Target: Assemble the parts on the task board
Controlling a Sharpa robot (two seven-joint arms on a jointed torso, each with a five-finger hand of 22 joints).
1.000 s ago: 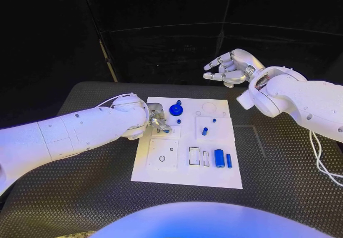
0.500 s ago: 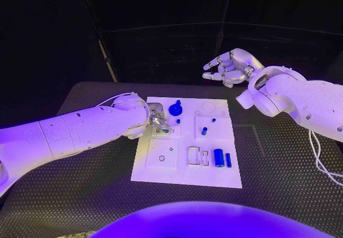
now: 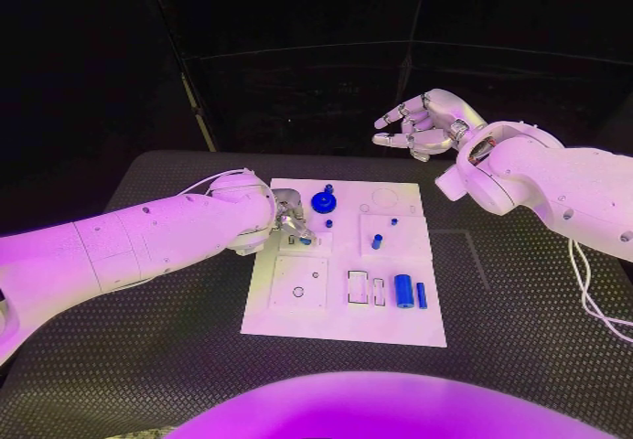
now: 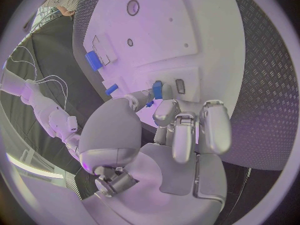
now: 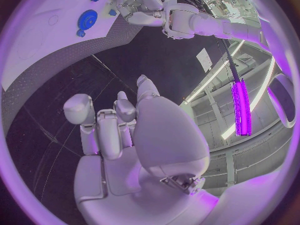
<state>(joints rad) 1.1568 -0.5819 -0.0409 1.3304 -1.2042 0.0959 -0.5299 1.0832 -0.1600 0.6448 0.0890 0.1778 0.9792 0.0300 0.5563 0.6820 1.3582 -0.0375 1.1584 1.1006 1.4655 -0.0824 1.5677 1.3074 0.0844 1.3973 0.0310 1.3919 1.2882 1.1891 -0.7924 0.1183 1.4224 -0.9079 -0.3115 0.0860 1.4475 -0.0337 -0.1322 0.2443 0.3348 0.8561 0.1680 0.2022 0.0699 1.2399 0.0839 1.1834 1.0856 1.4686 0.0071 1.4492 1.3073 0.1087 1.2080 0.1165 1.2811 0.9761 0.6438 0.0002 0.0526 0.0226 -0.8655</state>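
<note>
Plainly early on, the left hand (image 3: pixel 293 226) pinches a small blue plastic peg (image 4: pixel 157 90) over the white task board (image 3: pixel 396 329), loose blue cylinders (image 3: pixel 403 291) unplaced, the right hand (image 3: pixel 420 123) raised, holding nothing, fingers loosely curled.

Right hand (image 5: pixel 119 130): fingers loosely curled, holding nothing. Beyond it, white board (image 5: pixel 37 45) with blue gear (image 5: pixel 87 19); left hand (image 5: pixel 139 7) at board edge.

Magenta light, dark surroundings, fisheye-bent wrist views.
</note>
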